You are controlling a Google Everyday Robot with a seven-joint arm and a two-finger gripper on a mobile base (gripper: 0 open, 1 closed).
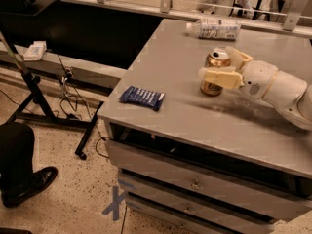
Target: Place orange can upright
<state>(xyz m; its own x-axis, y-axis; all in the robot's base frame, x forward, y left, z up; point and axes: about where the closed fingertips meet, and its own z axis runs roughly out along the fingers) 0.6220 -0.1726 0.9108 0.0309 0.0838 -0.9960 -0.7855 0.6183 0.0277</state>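
The gripper [215, 63], low over the worktop [170, 67], was pale cream-yellow and blocky. Just behind it sat a rounded white wrist housing [257, 77] with a small patch of dark dotted holes. Behind that a thin golden-tan ring [273, 80] banded the joint, and a smooth white arm [288, 94] widened further back.

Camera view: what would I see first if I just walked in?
The white robot arm's gripper sits right at the orange can, which stands upright in the middle of the grey table. A dark-blue snack wrapper lies near the table's left edge, and a clear plastic bottle lies on its side at the far end.
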